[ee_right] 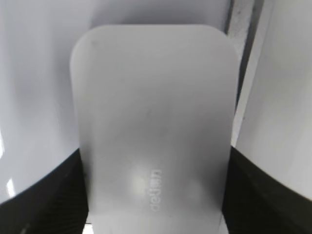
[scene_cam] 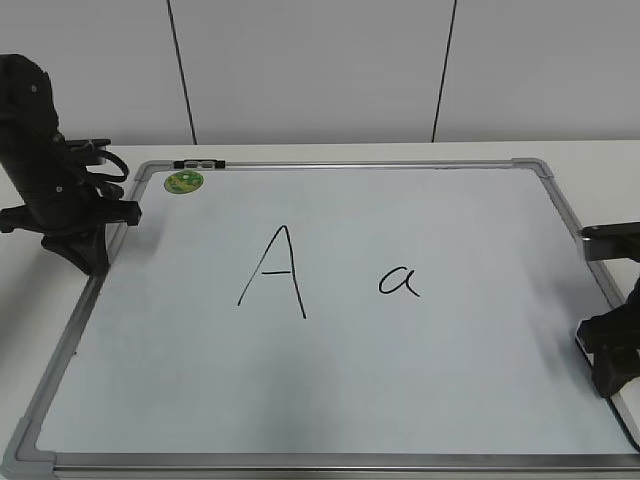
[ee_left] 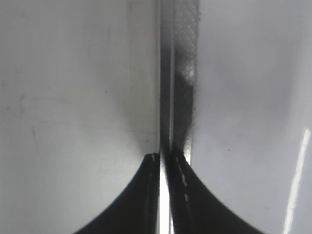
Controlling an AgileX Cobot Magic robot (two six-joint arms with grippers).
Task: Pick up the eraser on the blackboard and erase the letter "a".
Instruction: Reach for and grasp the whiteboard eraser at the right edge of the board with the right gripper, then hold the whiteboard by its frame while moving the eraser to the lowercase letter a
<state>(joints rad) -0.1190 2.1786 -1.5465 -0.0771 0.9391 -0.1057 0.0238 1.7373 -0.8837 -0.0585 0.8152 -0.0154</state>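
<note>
White, smooth plastic is what you are dealing with: the eraser (ee_right: 153, 126), a rounded-rectangular block, fills the right wrist view, sitting between the two dark fingers (ee_right: 44, 195) of the right gripper (scene_cam: 610, 350). The fingers flank its long sides closely, but you cannot tell from these pictures whether they are pressing on it or just beside it. Judge it as light and rigid, with a slick shell that could slide out under a weak squeeze, so take it across the narrow width, low on the flat side walls, not on the rounded corners. In the exterior view the block itself is hidden behind the gripper, at the right edge of the whiteboard (scene_cam: 330, 400), next to its grey frame.

Your target, the letter "a" (scene_cam: 399, 281), is written in thin black marker right of centre, well apart from the gripper. The taller capital "A" (scene_cam: 272, 272) stands to its left; keep the wipe short so you spare it. A green round sticker (scene_cam: 184, 181) marks the far left corner.

Your left gripper (ee_left: 163, 161) rests at the board's left frame, jaws closed on it.
</note>
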